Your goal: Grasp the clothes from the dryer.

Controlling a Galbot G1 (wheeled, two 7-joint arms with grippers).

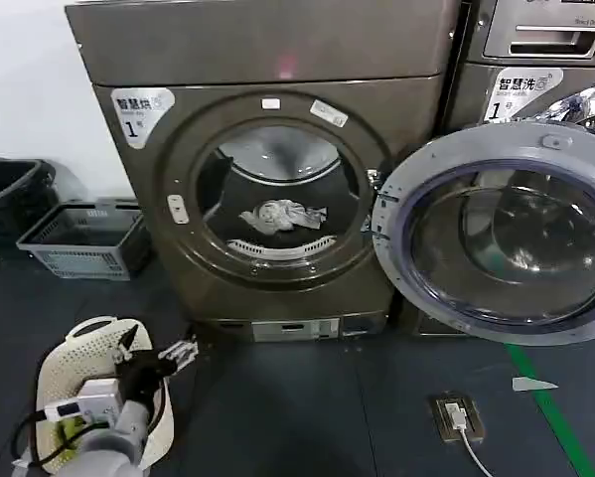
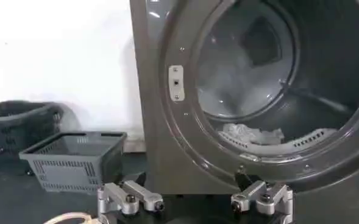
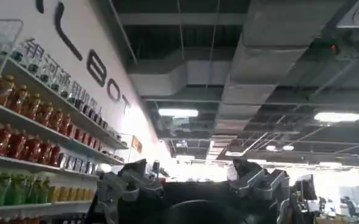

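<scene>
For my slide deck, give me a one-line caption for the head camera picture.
Left gripper open, low over the floor before the open dryer, with the clothes inside.

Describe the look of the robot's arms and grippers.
The left arm is a rounded grey tube with a white block at the wrist and a black cable looping beside it. The left gripper has a black body and two silvery metal fingers with dark screws. The right gripper shows similar silver-grey fingers on a dark base.
</scene>
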